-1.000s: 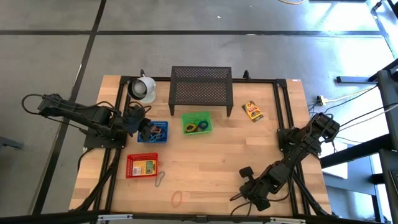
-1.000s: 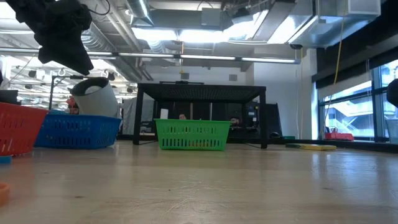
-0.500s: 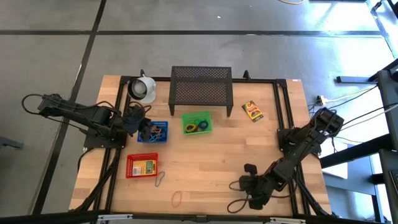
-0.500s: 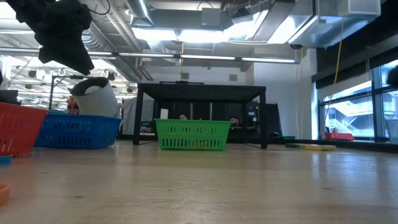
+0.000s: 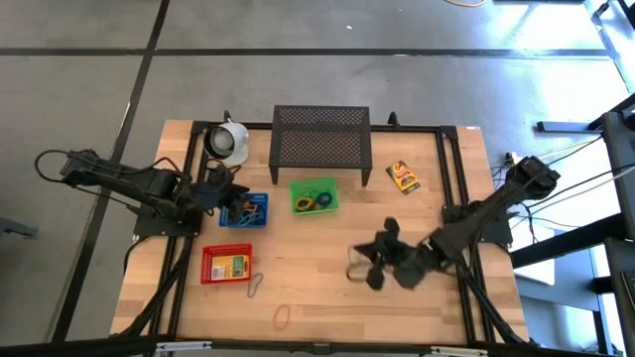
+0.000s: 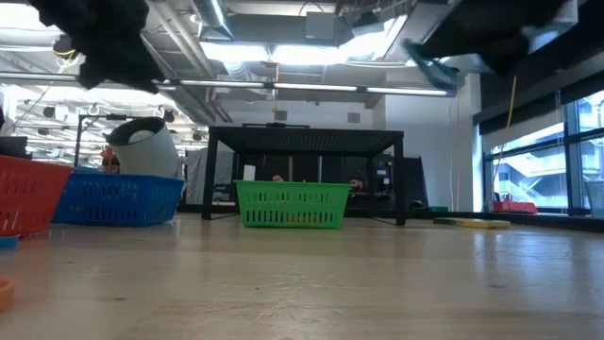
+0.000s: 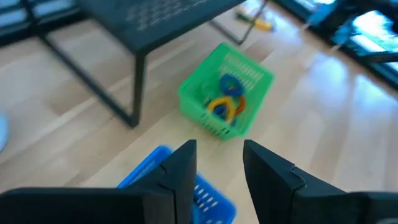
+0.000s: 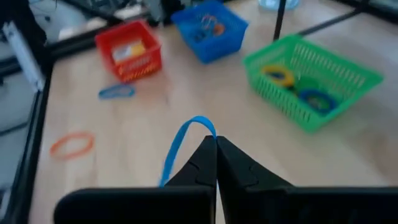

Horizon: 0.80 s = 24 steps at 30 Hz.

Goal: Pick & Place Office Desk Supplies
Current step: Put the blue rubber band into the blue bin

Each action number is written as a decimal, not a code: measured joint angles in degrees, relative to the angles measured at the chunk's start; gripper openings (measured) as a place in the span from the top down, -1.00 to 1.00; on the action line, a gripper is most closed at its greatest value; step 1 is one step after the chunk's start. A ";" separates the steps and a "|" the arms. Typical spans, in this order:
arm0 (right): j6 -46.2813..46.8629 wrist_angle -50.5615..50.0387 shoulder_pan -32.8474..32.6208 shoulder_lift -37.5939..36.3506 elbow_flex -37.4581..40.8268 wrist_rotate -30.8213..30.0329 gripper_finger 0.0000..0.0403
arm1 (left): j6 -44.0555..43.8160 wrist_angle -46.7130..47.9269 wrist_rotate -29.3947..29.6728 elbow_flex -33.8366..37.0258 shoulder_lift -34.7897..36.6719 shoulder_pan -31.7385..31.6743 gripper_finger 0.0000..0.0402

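Observation:
My right gripper [image 5: 361, 266] hangs above the table's middle, shut on a thin blue rubber band [image 8: 181, 147]; the low view shows it high up [image 6: 432, 62]. My left gripper [image 7: 219, 152] is open and holds nothing, hovering over the blue basket [image 5: 250, 209], which holds bands. The green basket [image 5: 315, 196] holds yellow and blue loops. A yellow crayon box lies in the red basket [image 5: 227, 265], and another [image 5: 403, 177] lies flat on the table. A grey-blue loop [image 5: 255, 286] and an orange loop [image 5: 285, 316] lie flat near the near edge. My right gripper pinches the blue rubber band between its two shut fingers, at one end of the loop [image 8: 208, 128]. The fingers point toward the table's left, slanting down. The rest of the loop sticks out past the fingertips, lifted clear of the table.
A black mesh stand [image 5: 321, 138] stands at the far edge behind the green basket, with a white cup-like object [image 5: 228, 141] to its left. Black frame rails run along the table's left and right sides. Bare wood lies between the baskets and the near edge.
My right gripper has swung from the near right corner up and toward the table's middle, staying shut and carrying the blue band along. My left gripper has risen a little above the blue basket.

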<state>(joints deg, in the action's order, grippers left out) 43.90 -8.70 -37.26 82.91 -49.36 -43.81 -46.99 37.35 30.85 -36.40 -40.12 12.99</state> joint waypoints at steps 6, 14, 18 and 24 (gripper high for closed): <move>-11.38 8.27 10.78 -0.47 -0.04 10.25 0.98 | 11.97 -9.81 -3.34 0.00 0.00 0.00 0.38; -23.72 25.25 23.77 -0.47 -0.09 18.47 0.97 | 20.15 -19.28 -7.56 0.00 -0.82 0.00 0.34; -25.55 33.09 28.70 -0.47 -0.09 22.45 0.96 | 21.86 -24.05 -7.61 0.00 -2.98 0.00 0.19; -29.66 41.08 32.34 -0.47 -0.13 23.93 0.96 | 25.35 -35.68 -4.77 0.02 -9.96 -0.18 -0.09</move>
<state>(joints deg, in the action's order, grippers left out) 14.24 32.38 -4.92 82.43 -49.50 -19.88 -21.64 1.67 26.08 -36.38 -50.08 12.81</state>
